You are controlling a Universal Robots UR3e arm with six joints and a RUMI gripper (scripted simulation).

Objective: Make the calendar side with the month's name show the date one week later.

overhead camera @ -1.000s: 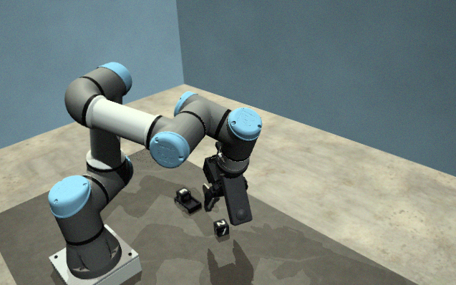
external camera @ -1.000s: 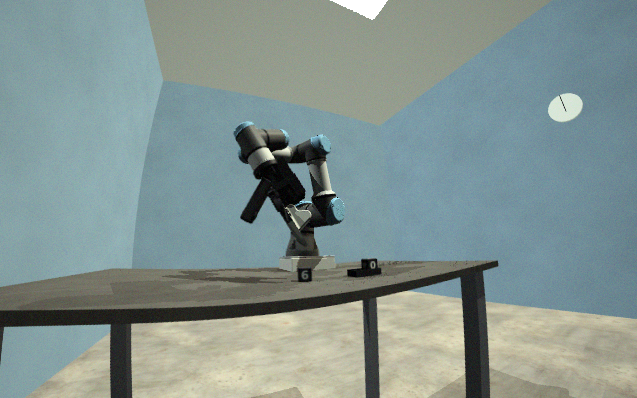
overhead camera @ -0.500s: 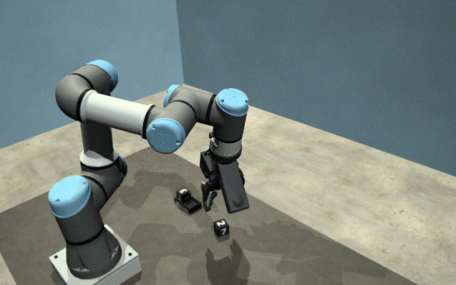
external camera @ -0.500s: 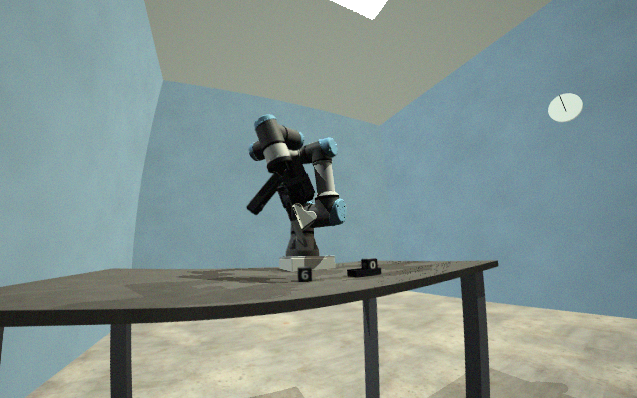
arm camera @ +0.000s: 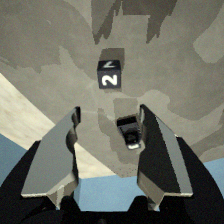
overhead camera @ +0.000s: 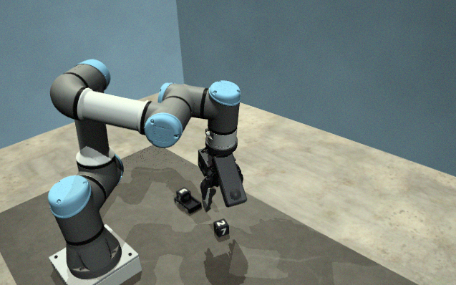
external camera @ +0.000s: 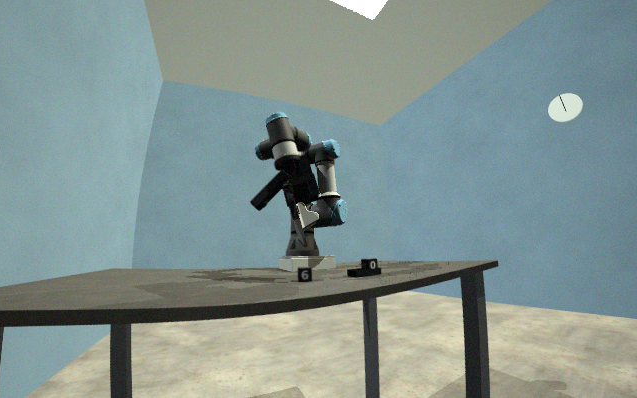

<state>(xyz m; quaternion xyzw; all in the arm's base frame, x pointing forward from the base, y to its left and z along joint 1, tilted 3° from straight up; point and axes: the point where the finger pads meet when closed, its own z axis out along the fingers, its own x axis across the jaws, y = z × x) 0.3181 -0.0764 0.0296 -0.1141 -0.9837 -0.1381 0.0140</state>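
Observation:
My gripper (arm camera: 109,106) (external camera: 304,236) is open with nothing between its fingers, high above the table. A loose black cube (overhead camera: 221,228) (external camera: 305,274) (arm camera: 109,75) sits flat on the table outside the tray. It shows a 2 on top, a 7 on one side in the top view, and a 6 towards the exterior camera. The black tray (overhead camera: 192,205) (external camera: 357,273) holds the other cube (overhead camera: 182,194) (external camera: 369,265) at one end; its other end is empty. That cube shows a 0 towards the exterior camera. The month's name cannot be read.
The robot's base (overhead camera: 131,262) (external camera: 290,263) stands on the table, across from the tray and the loose cube. The table's edge (external camera: 205,306) runs along the near side in the exterior view.

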